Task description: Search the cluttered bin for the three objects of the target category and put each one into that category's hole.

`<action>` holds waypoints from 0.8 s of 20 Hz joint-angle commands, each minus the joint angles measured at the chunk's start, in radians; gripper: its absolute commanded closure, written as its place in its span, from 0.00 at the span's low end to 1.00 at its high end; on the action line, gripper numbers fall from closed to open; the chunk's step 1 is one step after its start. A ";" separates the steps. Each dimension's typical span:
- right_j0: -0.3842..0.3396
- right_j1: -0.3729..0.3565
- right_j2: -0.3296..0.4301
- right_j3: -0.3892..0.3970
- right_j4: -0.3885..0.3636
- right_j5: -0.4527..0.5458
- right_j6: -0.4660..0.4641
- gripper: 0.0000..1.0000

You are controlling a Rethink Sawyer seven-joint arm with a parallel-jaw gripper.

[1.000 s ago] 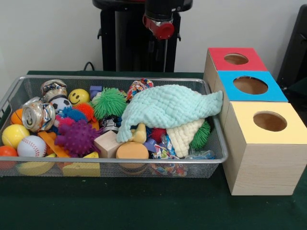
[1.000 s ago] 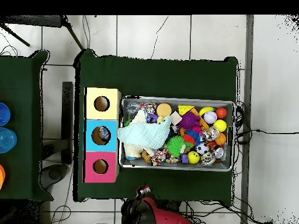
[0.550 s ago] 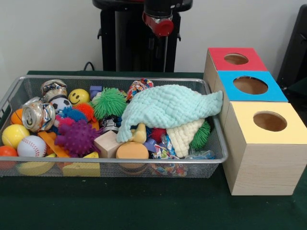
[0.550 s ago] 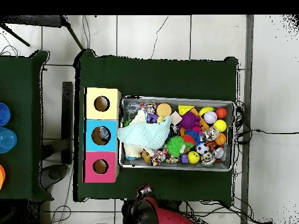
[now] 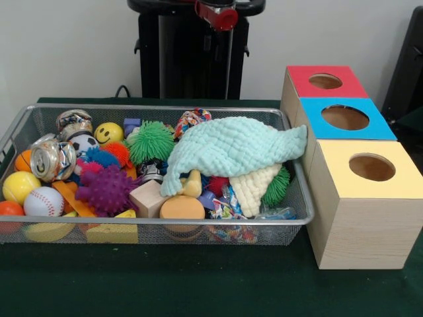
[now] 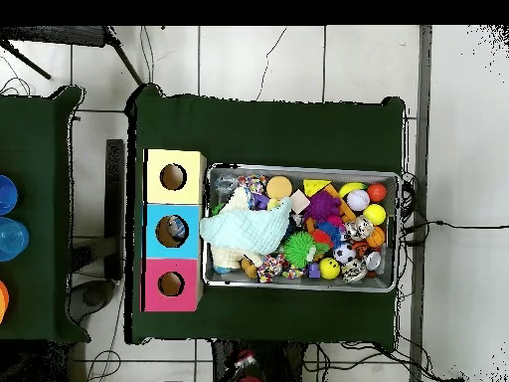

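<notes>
A wire mesh bin (image 5: 165,221) holds a heap of toys. A mint cloth (image 5: 231,148) is draped over its right half, with a cream knitted cloth (image 5: 256,188) under it. On the left lie a crushed can (image 5: 53,158), a baseball (image 5: 43,200), a yellow ball (image 5: 20,186), a purple spiky ball (image 5: 106,189) and a green stringy ball (image 5: 151,140). Three boxes with round holes stand right of the bin: red (image 5: 344,82), blue (image 5: 380,127) and yellow (image 5: 337,165). My gripper (image 5: 217,14) shows only as a red tip at the top edge, high behind the bin.
A wooden block (image 5: 149,198), an orange disc (image 5: 182,207) and a yellow wedge (image 5: 112,231) lie at the bin's front. In the overhead view the bin (image 6: 298,169) lies beside the boxes (image 6: 156,231), and a sliver of the arm (image 6: 244,363) shows at the bottom.
The arm's red end has risen to the top edge in the front view. In the overhead view it has drawn back toward the bottom. Nothing in the bin has moved.
</notes>
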 commanded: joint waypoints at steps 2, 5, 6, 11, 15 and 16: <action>-0.027 0.309 -0.135 -0.033 -0.181 -0.340 0.139 0.00; -0.011 0.340 -0.145 -0.044 -0.191 -0.371 0.128 0.00; -0.003 0.337 -0.147 -0.044 -0.194 -0.366 0.116 0.00; -0.022 0.335 -0.149 -0.056 -0.206 -0.338 0.042 0.00; -0.043 0.259 -0.103 -0.085 -0.205 -0.234 -0.005 0.00; -0.047 0.231 -0.083 -0.094 -0.204 -0.196 -0.018 0.00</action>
